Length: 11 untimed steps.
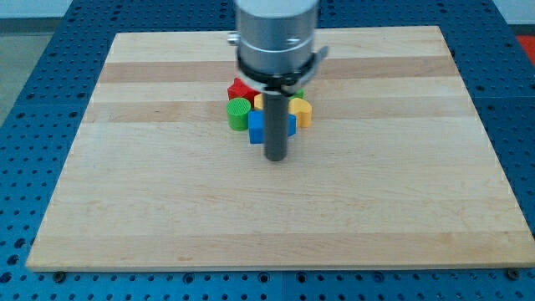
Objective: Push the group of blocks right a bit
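My tip [276,157] is sitting on the bench [167,209], just at the view's bottom edge of the cluster; as a tool it is a bare rod, holding nothing. It is standing right in front of the blue block [257,127], partly hiding it. The green cylinder [239,113] is sitting at the view's left, the red block [242,89] behind it, the yellow block [302,111] on the view's right, all huddling close together above the board's centre.
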{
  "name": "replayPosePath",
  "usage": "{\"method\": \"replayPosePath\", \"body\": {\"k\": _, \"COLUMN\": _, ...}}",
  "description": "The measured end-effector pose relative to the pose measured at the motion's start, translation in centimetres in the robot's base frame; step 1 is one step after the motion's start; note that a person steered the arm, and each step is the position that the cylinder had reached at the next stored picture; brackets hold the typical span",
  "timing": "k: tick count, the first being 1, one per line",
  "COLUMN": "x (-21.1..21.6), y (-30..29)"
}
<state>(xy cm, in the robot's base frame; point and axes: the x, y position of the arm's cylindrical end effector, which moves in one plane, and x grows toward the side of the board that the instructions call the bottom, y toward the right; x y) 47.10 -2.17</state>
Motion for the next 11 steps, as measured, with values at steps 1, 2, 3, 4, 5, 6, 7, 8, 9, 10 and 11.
{"method": "replayPosePath", "body": {"k": 1, "x": -0.1, "y": -4.4}}
{"method": "replayPosePath", "body": {"k": 2, "x": -3.0, "y": -7.4}}
{"method": "replayPosePath", "body": {"k": 3, "x": -7.0, "y": -8.1}}
{"method": "replayPosePath", "body": {"k": 4, "x": -9.8, "y": -8.0}}
{"method": "replayPosePath", "body": {"k": 5, "x": -10.0, "y": -6.4}}
{"method": "replayPosePath", "body": {"k": 6, "x": -10.0, "y": -4.2}}
{"method": "replayPosePath", "body": {"k": 7, "x": -9.7, "y": -2.7}}
{"method": "replayPosePath", "body": {"k": 8, "x": -9.2, "y": -1.2}}
{"method": "replayPosePath", "body": {"k": 9, "x": -8.6, "y": 0.2}}
{"method": "replayPosePath", "body": {"k": 10, "x": -8.6, "y": 1.5}}
{"method": "replayPosePath", "body": {"k": 11, "x": -8.6, "y": 3.4}}
